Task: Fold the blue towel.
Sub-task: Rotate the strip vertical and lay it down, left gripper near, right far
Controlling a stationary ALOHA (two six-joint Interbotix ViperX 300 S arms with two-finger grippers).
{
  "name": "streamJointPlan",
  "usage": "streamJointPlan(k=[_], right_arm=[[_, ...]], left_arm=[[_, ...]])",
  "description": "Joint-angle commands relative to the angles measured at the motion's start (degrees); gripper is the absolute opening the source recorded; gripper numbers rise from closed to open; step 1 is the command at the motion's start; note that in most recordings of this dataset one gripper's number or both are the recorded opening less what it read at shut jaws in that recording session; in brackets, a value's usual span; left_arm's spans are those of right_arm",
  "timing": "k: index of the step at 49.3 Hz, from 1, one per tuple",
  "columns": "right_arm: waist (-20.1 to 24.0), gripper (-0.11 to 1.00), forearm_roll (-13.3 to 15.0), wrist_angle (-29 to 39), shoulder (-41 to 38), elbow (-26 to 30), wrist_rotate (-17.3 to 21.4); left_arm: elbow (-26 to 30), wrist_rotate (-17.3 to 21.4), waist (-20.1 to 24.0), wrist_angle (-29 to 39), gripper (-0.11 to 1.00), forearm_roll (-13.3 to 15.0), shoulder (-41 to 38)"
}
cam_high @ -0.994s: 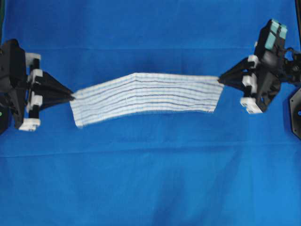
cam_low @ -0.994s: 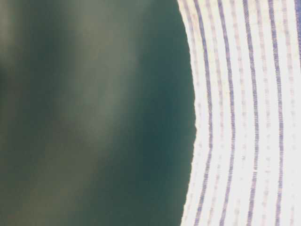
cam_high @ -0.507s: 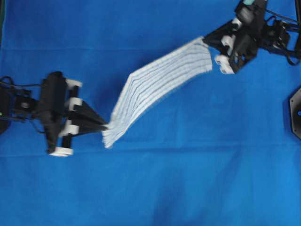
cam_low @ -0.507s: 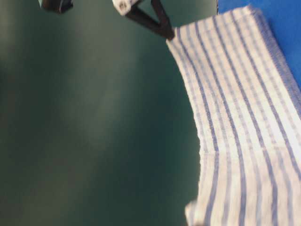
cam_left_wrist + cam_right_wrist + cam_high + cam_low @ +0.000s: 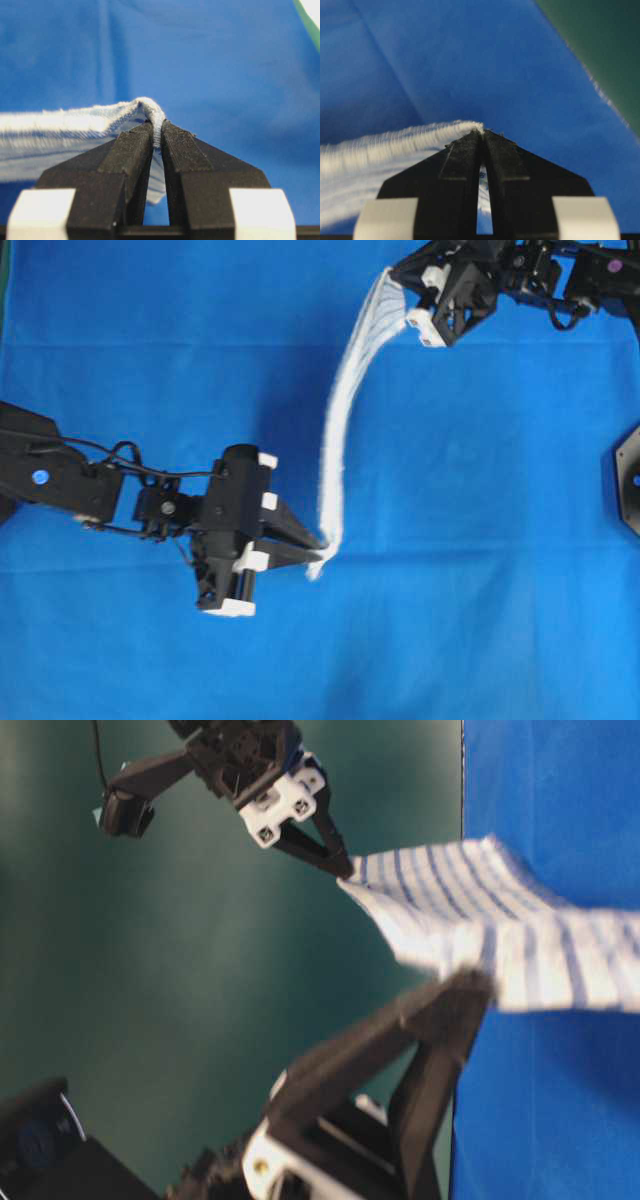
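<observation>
Change: 1 second ago the blue towel [image 5: 335, 430] hung flat and wide; now it hangs edge-up, swung round.
Left gripper [image 5: 318, 558]: pinching 1 end.
Right gripper [image 5: 397, 285]: pinching the other end.
Meaning: likely getting ready to lay it down.

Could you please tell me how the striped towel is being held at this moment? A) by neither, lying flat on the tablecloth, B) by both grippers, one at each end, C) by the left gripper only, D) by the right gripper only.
B: the left gripper and right gripper each pinch one end of the blue towel.
</observation>
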State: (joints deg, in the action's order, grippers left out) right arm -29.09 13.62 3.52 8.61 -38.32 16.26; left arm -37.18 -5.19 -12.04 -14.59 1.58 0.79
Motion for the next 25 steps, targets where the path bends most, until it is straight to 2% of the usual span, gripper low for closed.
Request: streamJointPlan(k=[1, 14, 25], right_arm=[[-0.6, 0.04, 0.9, -0.5, 0.0, 2.4, -0.1], [-1.1, 0.04, 1.5, -0.5, -0.7, 3.2, -0.1], [-1.2, 0.04, 1.5, -0.2, 1.5, 0.9, -0.1]], left_arm=[[3.0, 0.1, -0.5, -0.4, 0.04, 0.1, -0.4], [7.8, 0.4, -0.5, -0.4, 0.04, -0.1, -4.0], [13.9, 3.3, 0.4, -1.0, 0.04, -0.1, -9.0]])
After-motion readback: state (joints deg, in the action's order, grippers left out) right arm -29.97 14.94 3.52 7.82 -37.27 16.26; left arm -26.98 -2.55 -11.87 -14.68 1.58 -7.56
